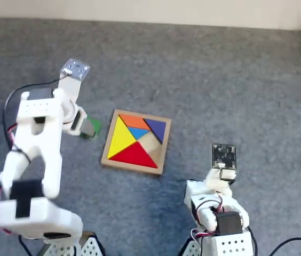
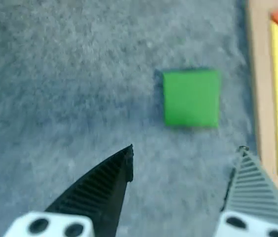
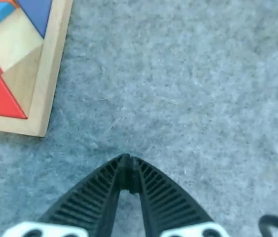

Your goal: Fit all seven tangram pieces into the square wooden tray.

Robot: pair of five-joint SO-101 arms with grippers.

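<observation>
**Q:** Starting at the far left?

**A:** Left arm point(image 1: 38, 154), white, above grey carpet point(image 1: 236, 80). At its tip, the left gripper point(image 2: 186, 153): spread wide, pinching nothing. One black finger point(image 2: 104, 182), one pale finger point(image 2: 250, 182), bare carpet between them.

**Q:** And just past those fingertips?

**A:** Green square piece point(image 2: 191, 98), flat on the carpet. Lies ahead of the open fingers, touching neither. Sits outside the wooden tray point(image 1: 132, 166), near its left rim with a strip of carpet between. Partly hidden under the gripper from above.

**Q:** Moving right, into the tray?

**A:** Square, pale wood, turned slightly askew on the carpet. Inside, from the left:
- yellow triangle point(image 1: 121, 140), large, along the left side
- red triangle point(image 1: 136, 155), large, along the near edge
- orange piece point(image 1: 134, 121), along the far edge
- light blue triangle point(image 1: 138, 132), small, just under the orange one
- dark blue piece point(image 1: 158, 128), in the far right corner

Below that dark blue piece, a bare wood patch point(image 1: 151, 144), in two shades of wood. Impossible to tell whether tray floor or an unpainted piece.

**Q:** Furthest right?

**A:** Right arm point(image 1: 217, 213), low and close to its base, well apart from the tray's right rim. Right gripper point(image 3: 129, 170): pressed together, black fingertips meeting, nothing held. Hangs over plain carpet, with the tray's corner off to one side.
</observation>
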